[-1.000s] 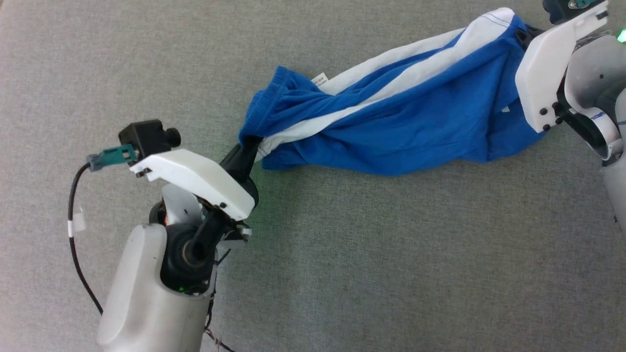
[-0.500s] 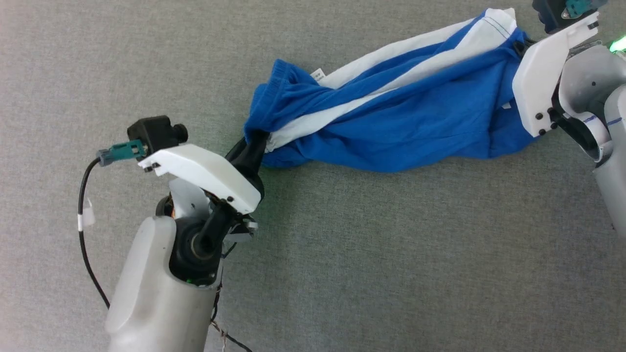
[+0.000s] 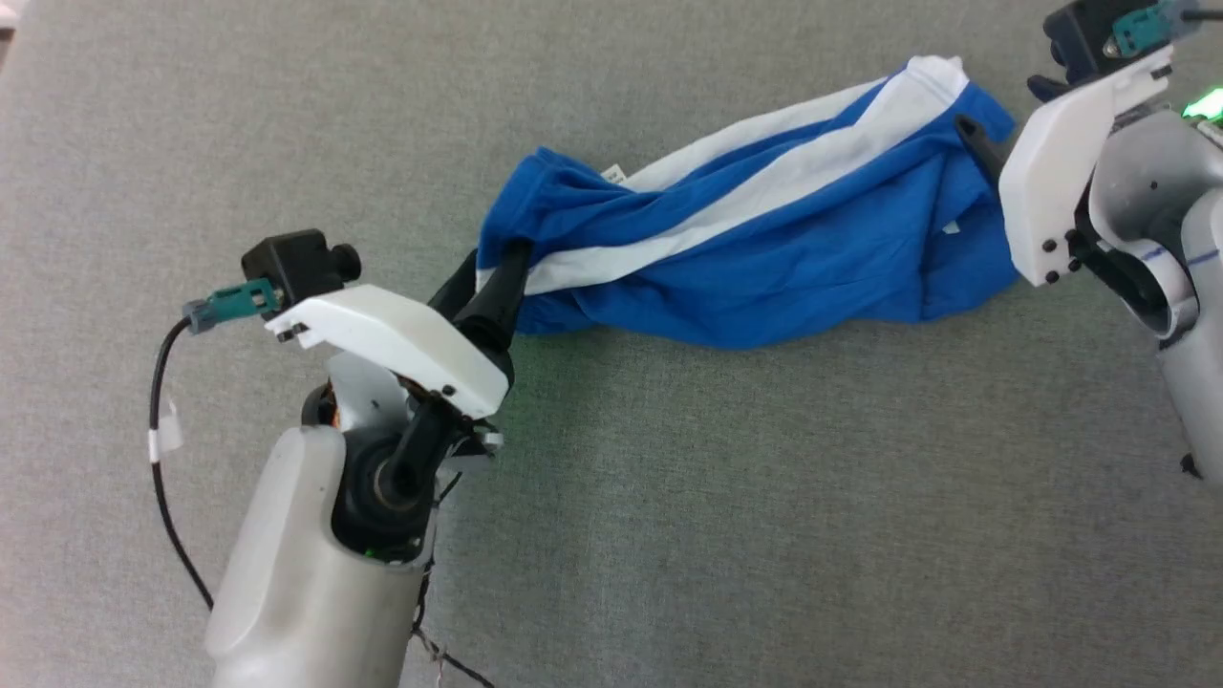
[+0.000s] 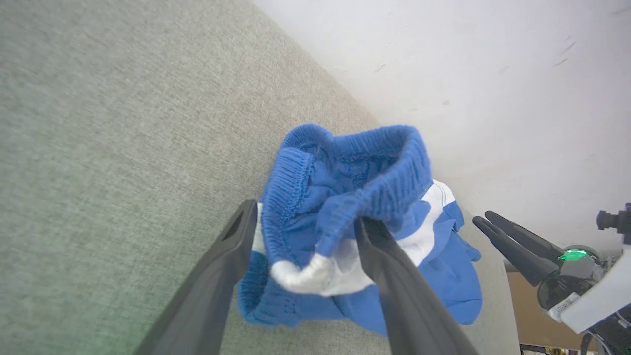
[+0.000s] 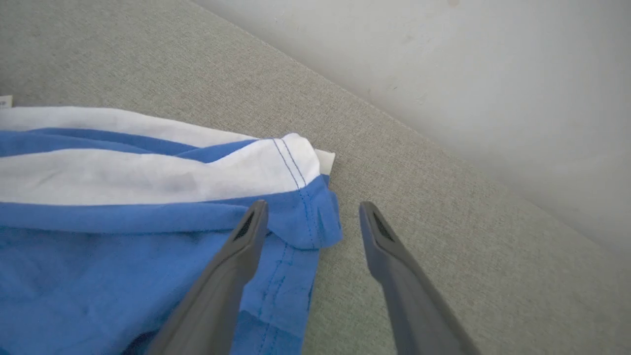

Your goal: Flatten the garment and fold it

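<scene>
The garment (image 3: pixel 764 258), bright blue with broad white stripes, lies twisted lengthwise on the grey fabric surface (image 3: pixel 717 497). My left gripper (image 3: pixel 489 260) is open at its left end. In the left wrist view the bunched elastic waistband (image 4: pixel 355 162) sits loose between the spread fingers of the left gripper (image 4: pixel 305 217). My right gripper (image 3: pixel 984 153) stands at the garment's right end. Its wrist view has the right gripper (image 5: pixel 313 207) open, with the stitched hem corner (image 5: pixel 305 172) resting on the surface between and just beyond the fingertips. A small white tag (image 3: pixel 613 174) pokes out near the waistband.
A pale wall (image 5: pixel 443 59) runs along the far edge of the grey surface. A black cable (image 3: pixel 158 459) hangs off my left forearm. The right gripper's fingers (image 4: pixel 508 241) and a brown box-like shape (image 4: pixel 522 305) appear at the left wrist view's lower right.
Both grippers went from shut on the garment's ends to open. The stretched cloth has slackened and its right end pulled back leftward from the right gripper.
</scene>
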You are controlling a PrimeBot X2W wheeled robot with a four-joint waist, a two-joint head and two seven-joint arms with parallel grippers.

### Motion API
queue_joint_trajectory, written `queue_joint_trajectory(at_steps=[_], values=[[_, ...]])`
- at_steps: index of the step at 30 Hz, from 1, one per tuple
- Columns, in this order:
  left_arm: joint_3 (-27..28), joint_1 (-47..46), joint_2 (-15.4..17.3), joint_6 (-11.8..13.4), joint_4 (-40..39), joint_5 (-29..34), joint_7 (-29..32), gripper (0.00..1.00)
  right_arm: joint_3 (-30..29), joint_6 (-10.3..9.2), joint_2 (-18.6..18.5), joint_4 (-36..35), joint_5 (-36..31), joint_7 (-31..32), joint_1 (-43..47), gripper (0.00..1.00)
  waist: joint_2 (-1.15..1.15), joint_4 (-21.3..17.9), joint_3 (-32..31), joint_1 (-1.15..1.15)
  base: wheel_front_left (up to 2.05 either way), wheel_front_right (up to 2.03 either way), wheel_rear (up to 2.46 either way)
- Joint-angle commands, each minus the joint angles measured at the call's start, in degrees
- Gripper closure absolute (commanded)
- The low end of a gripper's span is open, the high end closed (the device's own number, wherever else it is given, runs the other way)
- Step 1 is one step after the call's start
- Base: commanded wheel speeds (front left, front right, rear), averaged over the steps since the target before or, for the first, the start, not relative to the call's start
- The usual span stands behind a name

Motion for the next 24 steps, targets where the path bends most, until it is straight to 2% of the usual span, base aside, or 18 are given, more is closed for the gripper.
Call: queue_joint_trajectory(at_steps=[1,7,12,17,24], values=[[0.2,0.9,0.5,-0.3,-0.7,0.4,-0.6,0.00,-0.5,-0.11,-0.1,-0.8,0.7,-0.7,1.3,0.00,0.00,-0.5,-2.0,0.00,0.00,0.00,0.00],[1.0,4.5,1.8,-0.8,-5.6,2.3,-4.2,0.00,-4.7,-0.11,0.6,-6.2,1.3,-3.7,7.4,0.00,0.00,-1.2,-5.9,0.00,0.00,0.00,0.00],[1.6,8.7,3.4,-2.1,-10.4,6.1,-10.5,0.00,-10.5,-0.11,2.4,-13.2,-1.4,-7.7,14.8,0.00,0.00,-1.8,-8.6,0.00,0.00,0.00,0.00],[2.3,13.1,5.2,-4.0,-13.3,11.7,-19.7,0.00,-17.0,-0.11,6.0,-21.3,-6.0,-11.9,23.5,0.00,0.00,-2.3,-11.1,0.00,0.00,0.00,0.00],[3.1,20.0,7.0,-4.3,-13.0,19.8,-30.8,0.00,-23.9,-0.11,13.3,-30.0,-13.3,-19.1,35.4,0.00,0.00,-3.1,-13.8,0.00,0.00,0.00,0.00]])
